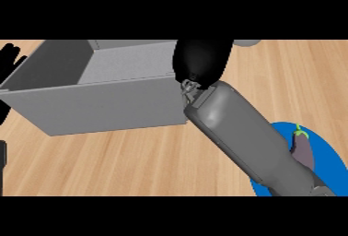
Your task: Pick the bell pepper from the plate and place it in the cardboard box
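Wooden counter is filling my view as I am holding the right hand (200,60) over the grey box (102,99); I cannot tell whether it is carrying the bell pepper. A dark, green-stemmed vegetable (302,147) is lying on the blue plate (333,156). Left hand (10,57) is resting open at the left edge.

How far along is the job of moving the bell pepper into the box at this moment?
Nearly done, it seems: no bell pepper shows on the blue plate; only an eggplant lies there. In hand: the right hand is over the grey box at its right wall, but what it holds is hidden. Left: the release into the box cannot be confirmed. The left hand rests at the left edge.
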`<action>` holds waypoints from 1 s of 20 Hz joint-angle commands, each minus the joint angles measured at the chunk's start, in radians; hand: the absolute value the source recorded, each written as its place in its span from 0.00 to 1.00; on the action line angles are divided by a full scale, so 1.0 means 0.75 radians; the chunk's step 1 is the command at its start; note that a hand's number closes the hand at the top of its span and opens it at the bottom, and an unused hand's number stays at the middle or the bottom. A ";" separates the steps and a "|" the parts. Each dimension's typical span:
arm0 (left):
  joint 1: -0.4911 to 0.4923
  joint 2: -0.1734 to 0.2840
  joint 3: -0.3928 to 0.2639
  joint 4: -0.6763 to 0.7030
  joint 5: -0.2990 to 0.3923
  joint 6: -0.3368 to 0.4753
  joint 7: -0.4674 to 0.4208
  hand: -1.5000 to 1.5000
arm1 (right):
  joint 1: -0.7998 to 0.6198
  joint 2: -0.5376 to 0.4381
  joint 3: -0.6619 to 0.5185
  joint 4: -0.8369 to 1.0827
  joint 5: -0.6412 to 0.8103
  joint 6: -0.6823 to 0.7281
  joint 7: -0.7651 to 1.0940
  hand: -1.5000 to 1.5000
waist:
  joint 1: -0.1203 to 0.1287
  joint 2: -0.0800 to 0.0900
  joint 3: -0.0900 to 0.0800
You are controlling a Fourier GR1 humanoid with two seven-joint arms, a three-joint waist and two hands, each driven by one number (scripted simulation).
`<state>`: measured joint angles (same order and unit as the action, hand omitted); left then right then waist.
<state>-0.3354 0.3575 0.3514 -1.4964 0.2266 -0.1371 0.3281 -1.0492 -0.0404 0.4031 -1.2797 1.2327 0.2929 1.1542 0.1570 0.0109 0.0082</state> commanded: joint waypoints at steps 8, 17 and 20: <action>0.067 -0.146 -0.154 0.011 -0.019 -0.063 0.002 0.50 | -0.354 0.052 -0.144 0.292 0.000 -0.016 0.349 1.00 | -0.023 0.016 -0.021; 0.128 -0.234 -0.239 -0.043 -0.068 -0.032 -0.017 0.50 | -0.438 0.053 -0.109 0.582 -0.076 -0.270 0.363 1.00 | -0.018 0.015 -0.017; 0.152 -0.227 -0.232 -0.055 -0.061 -0.047 -0.035 0.50 | -0.440 0.053 -0.118 0.647 -0.134 -0.316 0.363 1.00 | -0.010 0.015 -0.017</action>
<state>-0.2351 0.1933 0.1831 -1.5287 0.1823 -0.1699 0.3096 -1.3582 -0.0149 0.3137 -0.8627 1.1794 0.1368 1.2105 0.1526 0.0226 -0.0049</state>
